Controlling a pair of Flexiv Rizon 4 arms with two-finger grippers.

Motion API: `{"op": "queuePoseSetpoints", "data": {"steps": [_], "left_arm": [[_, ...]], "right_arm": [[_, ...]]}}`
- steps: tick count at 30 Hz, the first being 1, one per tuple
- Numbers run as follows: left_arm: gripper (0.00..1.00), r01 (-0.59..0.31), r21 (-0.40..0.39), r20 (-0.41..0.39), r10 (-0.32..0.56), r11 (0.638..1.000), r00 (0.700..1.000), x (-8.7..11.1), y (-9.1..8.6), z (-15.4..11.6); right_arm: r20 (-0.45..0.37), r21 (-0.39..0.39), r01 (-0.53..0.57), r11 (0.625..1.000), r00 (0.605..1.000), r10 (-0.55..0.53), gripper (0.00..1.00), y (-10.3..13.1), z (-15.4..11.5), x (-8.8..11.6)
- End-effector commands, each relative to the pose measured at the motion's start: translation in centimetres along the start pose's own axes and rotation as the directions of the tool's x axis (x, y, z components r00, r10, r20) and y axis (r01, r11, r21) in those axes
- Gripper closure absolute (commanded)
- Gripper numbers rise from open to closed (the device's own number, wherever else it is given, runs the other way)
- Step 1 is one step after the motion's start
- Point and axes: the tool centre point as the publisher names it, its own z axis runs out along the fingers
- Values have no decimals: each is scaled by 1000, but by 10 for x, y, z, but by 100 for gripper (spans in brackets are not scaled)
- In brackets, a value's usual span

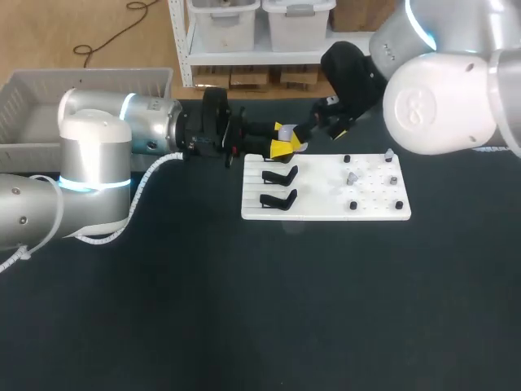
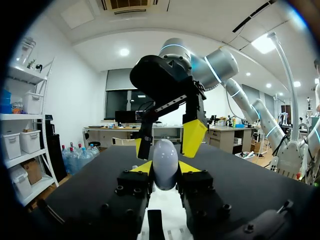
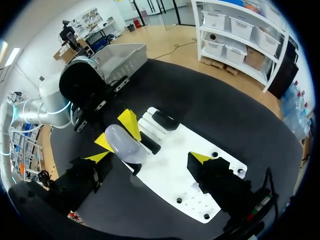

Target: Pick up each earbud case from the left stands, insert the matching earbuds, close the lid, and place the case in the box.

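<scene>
Left wrist view, pale grey egg-shaped earbud case (image 2: 165, 159) clamped in left gripper (image 2: 165, 172), right gripper (image 3: 150, 159) agape

Table (image 1: 244, 326): dark matte top, seen in all three views. White board (image 1: 326, 213) lies flat on it, toward the far side near the middle, long edge running left-right (small holes dotted over its right half, too small to count). Board sits square to table.
</scene>
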Motion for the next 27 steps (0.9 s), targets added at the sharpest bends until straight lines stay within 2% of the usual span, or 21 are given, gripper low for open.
{"op": "queuePoseSetpoints", "data": {"steps": [1, 11, 17, 23, 27], "left_arm": [[100, 0, 1, -1, 0, 1000, 1000, 0, 1, 0], [100, 0, 1, -1, 0, 1000, 1000, 0, 1, 0], [100, 0, 1, -1, 0, 1000, 1000, 0, 1, 0], [100, 0, 1, -1, 0, 1000, 1000, 0, 1, 0], [100, 0, 1, -1, 0, 1000, 1000, 0, 1, 0]], "right_arm": [[3, 17, -1, 1000, 1000, 1, 0, 1, 0, 1], [23, 44, -7, 999, 1000, 6, 0, -3, -2, -5], [79, 69, -21, 997, 997, 16, 0, -1, -11, -12], [171, 101, -24, 995, 985, 6, 0, -1, -32, -20], [218, 175, 10, 985, 975, -49, 0, -2, -55, -21]]}}
